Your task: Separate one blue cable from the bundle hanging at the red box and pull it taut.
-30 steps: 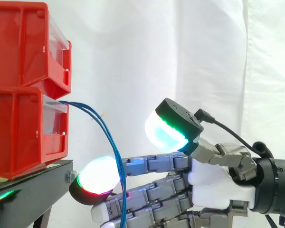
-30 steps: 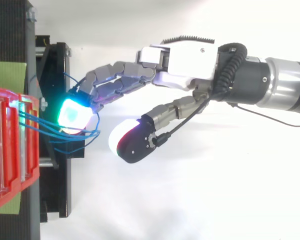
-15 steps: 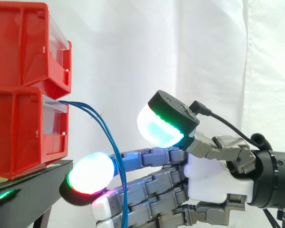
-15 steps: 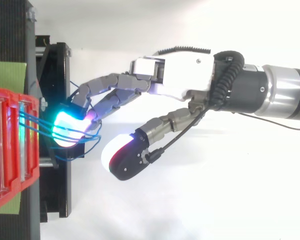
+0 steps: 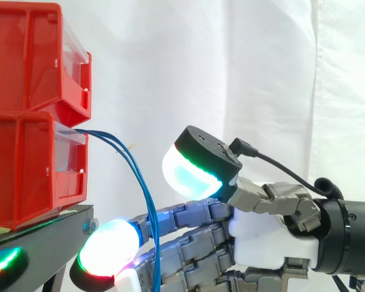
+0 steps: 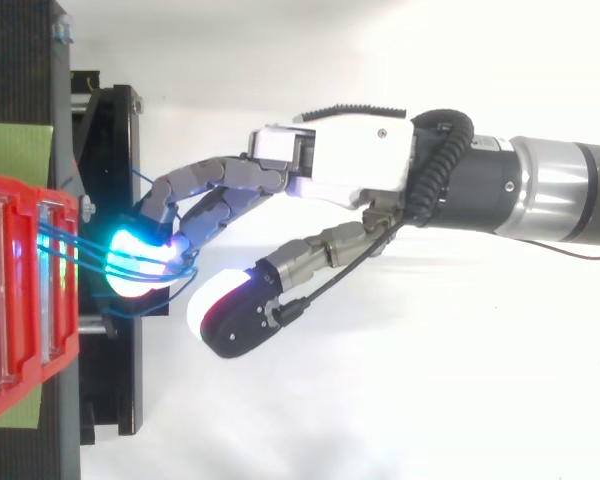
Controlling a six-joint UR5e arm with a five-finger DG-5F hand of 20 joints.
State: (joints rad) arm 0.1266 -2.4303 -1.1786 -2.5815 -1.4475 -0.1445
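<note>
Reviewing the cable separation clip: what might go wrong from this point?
1. Several blue cables cross the glowing fingertip together in the top view, so the hand may hook more than one.
2. The thumb stands well apart from the fingers and nothing is pinched, so a cable may slip off on the pull.
3. The fingertips sit close to the black stand and may bump it.

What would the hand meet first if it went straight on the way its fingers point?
The hand would first push into the blue cables at its fingertips; right behind them, probably the edge of the black stand, though depth is unclear.
</note>
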